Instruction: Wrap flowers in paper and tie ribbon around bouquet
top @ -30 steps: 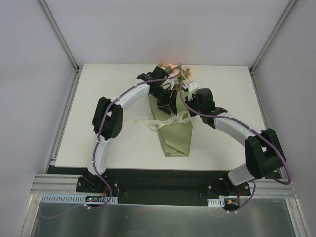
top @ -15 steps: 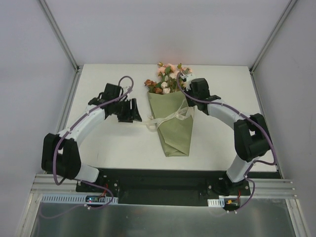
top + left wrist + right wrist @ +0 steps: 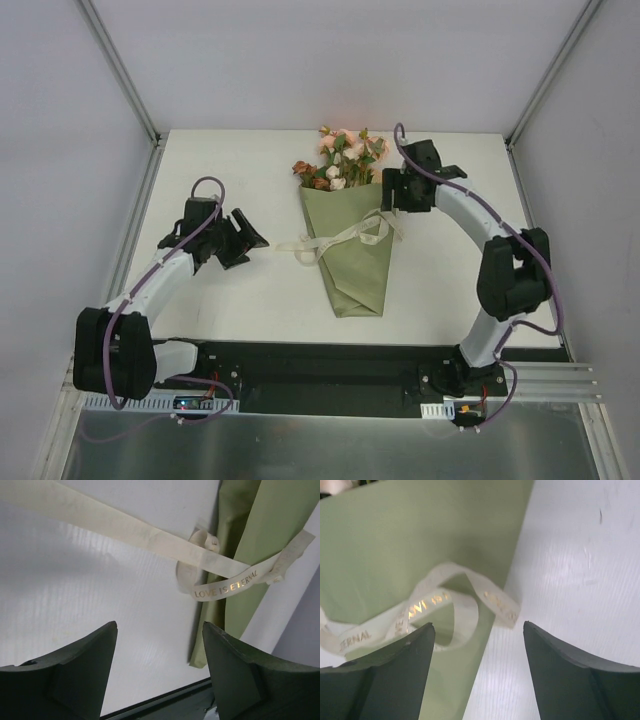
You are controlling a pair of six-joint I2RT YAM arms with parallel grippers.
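A gold-lettered cream ribbon (image 3: 340, 236) loops loosely across the olive-wrapped bouquet (image 3: 352, 278).

Quick headcount, nothing fancy. There's one bouquet (image 3: 347, 215), made from one sheet of olive paper (image 3: 352, 270) folded into one cone, with one cream ribbon (image 3: 335, 238) across it. The flowers (image 3: 340, 160) are bunched too tight for an exact number. I'd say several blooms, in three colours I can pick out: pink, white and rust. There are two robot arms, one left arm (image 3: 150, 290) and one right arm (image 3: 478, 215). That makes two grippers, the left gripper (image 3: 250, 250) and the right gripper (image 3: 386, 190), each with two fingers (image 3: 65, 675), so four total. Everything's on one white table (image 3: 250, 295).
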